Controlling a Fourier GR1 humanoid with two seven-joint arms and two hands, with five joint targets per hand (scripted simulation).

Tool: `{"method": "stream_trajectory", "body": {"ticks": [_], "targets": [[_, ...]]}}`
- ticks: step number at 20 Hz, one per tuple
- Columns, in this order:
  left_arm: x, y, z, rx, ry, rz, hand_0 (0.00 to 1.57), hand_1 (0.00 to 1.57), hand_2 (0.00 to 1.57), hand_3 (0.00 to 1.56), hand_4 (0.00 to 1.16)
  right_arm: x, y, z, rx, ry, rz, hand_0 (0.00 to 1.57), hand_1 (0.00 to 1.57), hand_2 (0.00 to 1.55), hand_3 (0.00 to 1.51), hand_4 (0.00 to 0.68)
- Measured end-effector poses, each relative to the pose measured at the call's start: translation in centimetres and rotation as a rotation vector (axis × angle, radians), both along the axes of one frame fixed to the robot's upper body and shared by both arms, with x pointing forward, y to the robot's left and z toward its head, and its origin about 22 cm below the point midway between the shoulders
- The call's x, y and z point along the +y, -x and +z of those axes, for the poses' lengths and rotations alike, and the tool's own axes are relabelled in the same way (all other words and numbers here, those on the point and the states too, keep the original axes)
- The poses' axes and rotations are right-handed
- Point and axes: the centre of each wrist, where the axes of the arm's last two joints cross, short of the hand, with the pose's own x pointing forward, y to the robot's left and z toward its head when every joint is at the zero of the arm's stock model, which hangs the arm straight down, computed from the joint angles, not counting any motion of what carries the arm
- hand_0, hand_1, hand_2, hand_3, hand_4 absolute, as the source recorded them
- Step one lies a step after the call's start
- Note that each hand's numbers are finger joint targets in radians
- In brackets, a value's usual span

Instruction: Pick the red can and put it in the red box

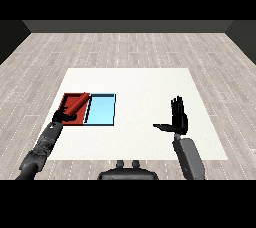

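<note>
right hand (178, 120) at 4 o'clock, fingers straight, holding nothing | left hand (65, 116) at 9 o'clock curled round red can (76, 104), tilted over red tray (66, 99) | risk: can rolls onto light blue tray (101, 110) when let go tilted

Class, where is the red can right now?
Head view, left side: the red can lies tilted over the red tray, held by the left hand, beside the light blue tray.

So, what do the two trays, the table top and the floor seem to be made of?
The red tray and the light blue tray look like matte plastic or painted metal: flat colour, thin dark rims, no shine. Which one cannot be told. The table looks like a plain white matte board, without grain. The floor looks like pale wood planks, going by the seams and streaks.
</note>
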Motion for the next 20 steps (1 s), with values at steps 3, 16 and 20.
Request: {"method": "stream_trajectory", "body": {"ticks": [3,16,20], "targets": [[0.1,0.1,-0.3,0.082,-0.011,-0.032,0.0,0.0,0.0,0.0,0.0,0.4,-0.2,-0.5,-0.005,-0.01,0.012,0.0,0.0,0.0,0.0,0.0],[-3.5,-4.4,3.8,-0.703,0.521,-0.168,0.0,0.0,0.0,0.0,0.0,0.2,-0.5,-0.9,-0.031,-0.017,0.051,0.0,0.0,0.0,0.0,0.0],[-8.5,-4.7,2.6,-0.91,0.722,-0.298,0.0,0.0,0.0,0.0,0.0,-0.1,-0.6,-0.9,-0.037,0.003,0.066,0.0,0.0,0.0,0.0,0.0]]}}
